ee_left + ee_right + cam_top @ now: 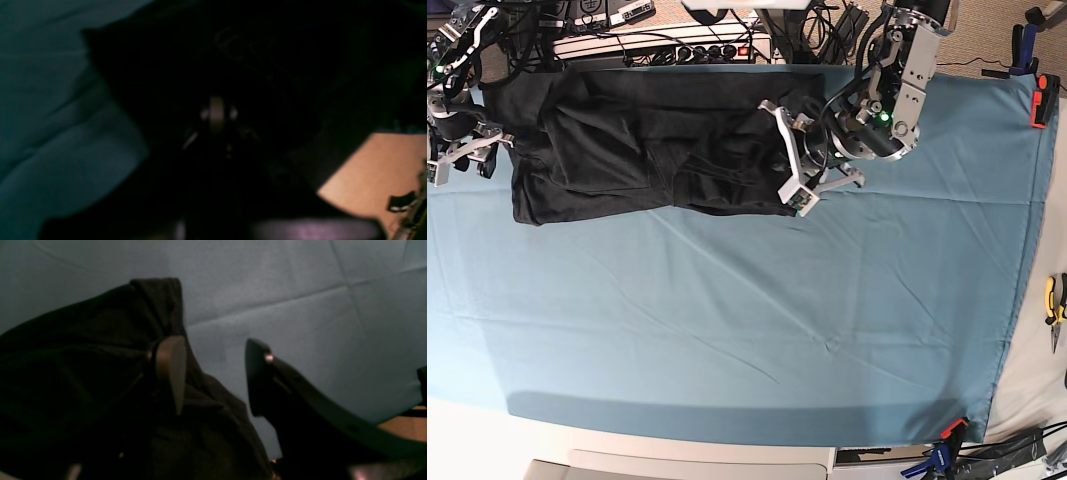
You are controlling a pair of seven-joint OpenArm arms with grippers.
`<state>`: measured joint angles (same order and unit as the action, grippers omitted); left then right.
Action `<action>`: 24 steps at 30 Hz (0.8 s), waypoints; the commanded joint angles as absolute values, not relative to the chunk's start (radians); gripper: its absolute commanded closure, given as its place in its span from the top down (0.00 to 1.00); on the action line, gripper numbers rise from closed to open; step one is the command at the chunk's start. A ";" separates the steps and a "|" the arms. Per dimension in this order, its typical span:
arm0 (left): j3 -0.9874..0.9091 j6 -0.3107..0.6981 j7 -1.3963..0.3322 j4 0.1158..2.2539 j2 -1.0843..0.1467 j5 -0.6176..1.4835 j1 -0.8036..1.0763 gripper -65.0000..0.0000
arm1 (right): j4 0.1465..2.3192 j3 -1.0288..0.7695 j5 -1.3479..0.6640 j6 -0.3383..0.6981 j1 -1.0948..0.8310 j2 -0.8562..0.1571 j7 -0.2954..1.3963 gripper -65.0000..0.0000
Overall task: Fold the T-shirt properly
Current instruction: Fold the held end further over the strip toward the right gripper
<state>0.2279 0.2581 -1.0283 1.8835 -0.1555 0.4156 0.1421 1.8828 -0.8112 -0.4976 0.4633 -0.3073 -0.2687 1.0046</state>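
Black cotton T-shirt lies bunched on blue table cloth.
We see left gripper clenched over shirt edge, whether grasping it we cannot tell; right gripper released, beside the sleeve; orange clamp at cloth corner.

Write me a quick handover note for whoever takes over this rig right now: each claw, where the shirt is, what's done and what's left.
Left claw: shut, at the right end of the large black cotton T-shirt in the base view; a grip on the cloth looks likely, but its own camera is too dark to confirm.
Right claw: open, holding nothing, at the shirt's other end, one finger over black fabric, the other over the blue table cloth.
Shirt: bunched into a long band along the far edge of the cloth, plain side up.
Done: partly gathered at most.
Left: smooth it and finish the folds.
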 commanded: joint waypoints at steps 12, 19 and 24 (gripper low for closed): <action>0.257 0.282 -1.022 1.899 -0.097 0.510 0.186 0.00 | 1.896 -0.817 -0.505 0.459 -0.302 -0.291 0.974 0.44; 0.397 0.289 -1.028 1.899 -0.097 0.510 0.189 0.00 | 1.896 -0.817 -0.505 0.459 -0.302 -0.291 0.975 0.44; 0.527 0.328 -1.049 1.899 -0.097 0.510 0.189 0.00 | 1.896 -0.817 -0.505 0.459 -0.302 -0.291 0.975 0.44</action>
